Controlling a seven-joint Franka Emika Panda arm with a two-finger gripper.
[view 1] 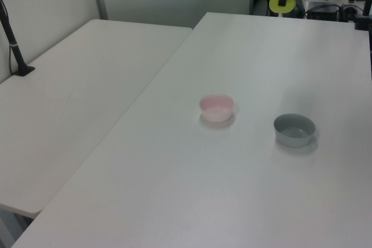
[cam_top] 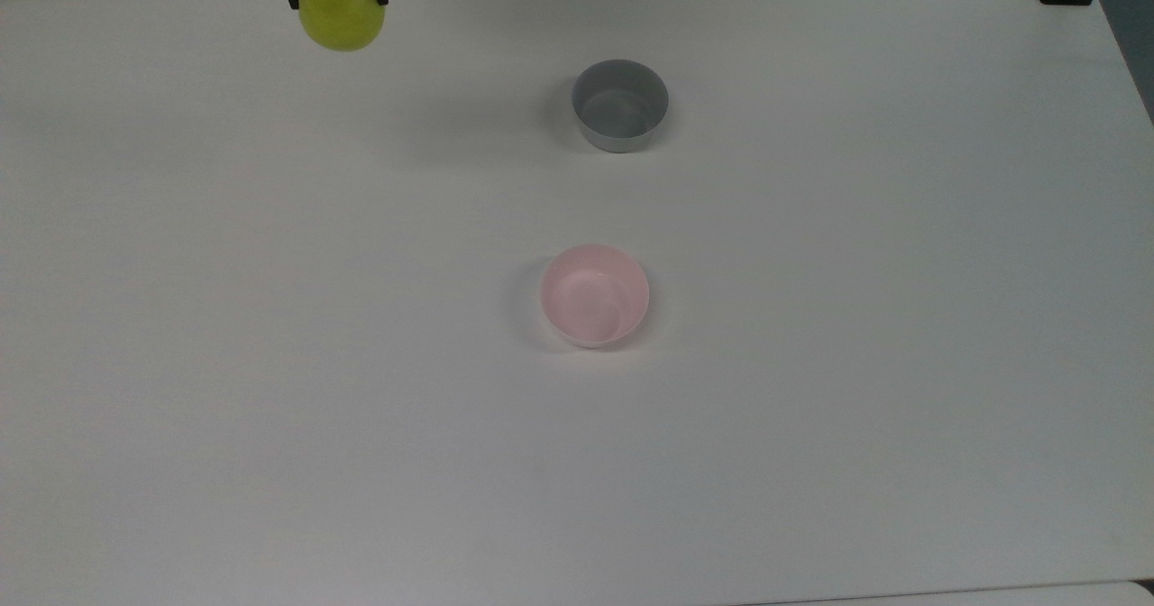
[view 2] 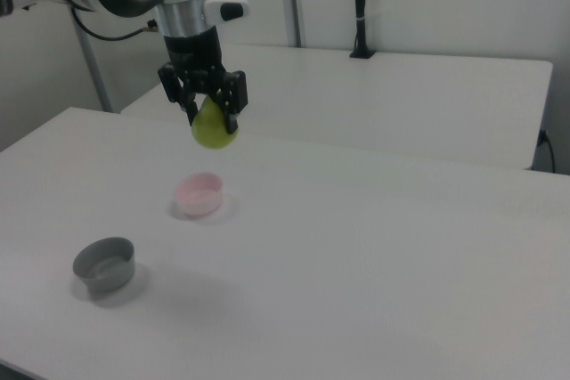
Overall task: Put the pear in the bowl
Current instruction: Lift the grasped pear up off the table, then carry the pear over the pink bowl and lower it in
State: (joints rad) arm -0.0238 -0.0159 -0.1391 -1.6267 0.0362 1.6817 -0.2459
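Note:
The yellow-green pear (cam_top: 342, 13) (view 1: 278, 2) (view 2: 215, 129) hangs high above the table, held in my black gripper (view 2: 210, 111), which is shut on it. In the top view the pear sits at the upper left edge, well left of and above both bowls. The pale pink bowl (cam_top: 594, 295) (view 1: 217, 107) (view 2: 199, 195) stands upright near the table's middle with nothing in it. In the right view the pear hangs above and nearer the camera than the pink bowl.
A grey bowl (cam_top: 620, 105) (view 1: 294, 129) (view 2: 104, 264) stands apart from the pink one. The white table (cam_top: 811, 408) is wide and bare around them. A second white table (view 1: 70, 103) adjoins it, with a black post (view 1: 14, 45) clamped at its edge.

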